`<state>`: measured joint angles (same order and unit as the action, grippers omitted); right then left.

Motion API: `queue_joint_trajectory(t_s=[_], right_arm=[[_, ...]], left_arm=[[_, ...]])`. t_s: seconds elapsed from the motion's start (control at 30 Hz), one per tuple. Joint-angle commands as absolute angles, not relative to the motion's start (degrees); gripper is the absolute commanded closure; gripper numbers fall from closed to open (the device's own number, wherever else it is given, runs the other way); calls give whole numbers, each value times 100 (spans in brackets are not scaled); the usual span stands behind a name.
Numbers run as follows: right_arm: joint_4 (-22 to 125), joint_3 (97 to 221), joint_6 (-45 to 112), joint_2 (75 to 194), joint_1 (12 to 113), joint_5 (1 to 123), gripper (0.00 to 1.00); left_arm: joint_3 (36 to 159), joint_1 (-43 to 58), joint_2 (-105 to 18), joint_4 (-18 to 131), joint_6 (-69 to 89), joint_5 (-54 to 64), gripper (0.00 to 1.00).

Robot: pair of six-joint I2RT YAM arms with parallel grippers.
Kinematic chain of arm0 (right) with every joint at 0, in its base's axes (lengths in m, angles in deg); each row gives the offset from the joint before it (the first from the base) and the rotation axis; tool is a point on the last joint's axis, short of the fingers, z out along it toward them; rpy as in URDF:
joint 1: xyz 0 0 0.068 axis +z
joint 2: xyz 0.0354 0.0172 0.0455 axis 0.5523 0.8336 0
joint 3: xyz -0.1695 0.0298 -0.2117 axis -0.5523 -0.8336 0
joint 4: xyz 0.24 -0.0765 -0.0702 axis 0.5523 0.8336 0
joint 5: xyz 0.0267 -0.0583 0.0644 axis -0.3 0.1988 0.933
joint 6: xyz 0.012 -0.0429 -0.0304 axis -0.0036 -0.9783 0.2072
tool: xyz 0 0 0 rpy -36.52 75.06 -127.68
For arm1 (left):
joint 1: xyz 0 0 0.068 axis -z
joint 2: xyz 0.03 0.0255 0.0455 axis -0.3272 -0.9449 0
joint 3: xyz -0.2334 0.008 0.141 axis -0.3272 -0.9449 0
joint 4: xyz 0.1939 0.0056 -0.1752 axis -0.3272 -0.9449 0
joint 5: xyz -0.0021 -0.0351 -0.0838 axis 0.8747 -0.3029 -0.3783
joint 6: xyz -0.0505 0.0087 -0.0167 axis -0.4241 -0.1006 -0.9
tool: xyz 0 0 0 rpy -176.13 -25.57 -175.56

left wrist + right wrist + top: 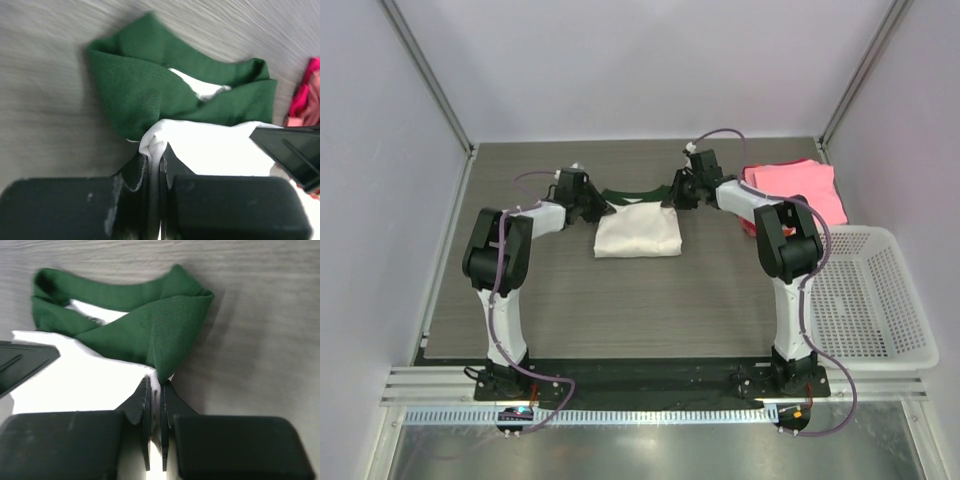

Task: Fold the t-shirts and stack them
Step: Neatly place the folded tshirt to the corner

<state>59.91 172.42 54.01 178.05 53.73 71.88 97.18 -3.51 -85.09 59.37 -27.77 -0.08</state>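
Shirt in work: a cream-white cloth t-shirt with dark green sleeves and collar lies in the far middle of the grey wood-grain table, folded into a rough rectangle. Its near part is flat on the table.

Far edge of the shirt: the dark green cloth is bunched and lapped over itself along the shirt's far side, with a sliver of white showing in its middle. It rests on the table just beyond the white body.

Left jaws: nearly together, pinching a fold of white cloth at the shirt's far left corner, right beside the green cloth. Both wrist views show the cloth squeezed between the fingers.

Right jaws: also nearly together, gripping the far right corner where the white cloth meets the green sleeve.

Arms: the left arm and the right arm both reach forward and inward, their wrists at either end of the shirt's far edge. Each wrist view shows the other arm's black finger across the white cloth.

Folded pile: folded pink shirts sit in the far right corner of the table, apart from the cream shirt. A red edge shows under them.

Basket: a white plastic mesh basket stands at the table's right side, just beside the pile.
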Motion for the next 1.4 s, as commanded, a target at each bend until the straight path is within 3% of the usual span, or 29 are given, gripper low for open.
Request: queue_joint_trajectory(t_s=[0.0, 0.17, 0.33, 0.67, 1.03, 1.3, 1.37], right_arm=[[5892, 17077, 5316, 16407, 5401, 6988, 99], [6726, 16971, 5377, 15176, 5173, 6120, 99], [7991, 17252, 5623, 14157, 4235, 5625, 99], [8952, 17596, 5377, 13267, 2221, 5220, 99], [9005, 17762, 5333, 13635, 955, 5334, 99], [8461, 18113, 5683, 14786, 813, 5845, 99], [8162, 18358, 5851, 15450, 813, 6141, 97]], left_arm=[[9581, -30, -7446, 6255, -2729, 271, 100], [9905, 717, -6732, 6246, -2931, 561, 100], [10511, 1629, -6546, 6307, -3151, 973, 100], [12058, 2870, -7749, 7493, -3546, 1299, 100], [14528, 3363, -10270, 7828, -4381, 1473, 100], [16891, 3363, -12133, 7538, -4180, 2186, 100], [17560, 3337, -12808, 7556, -4171, 2798, 88]])
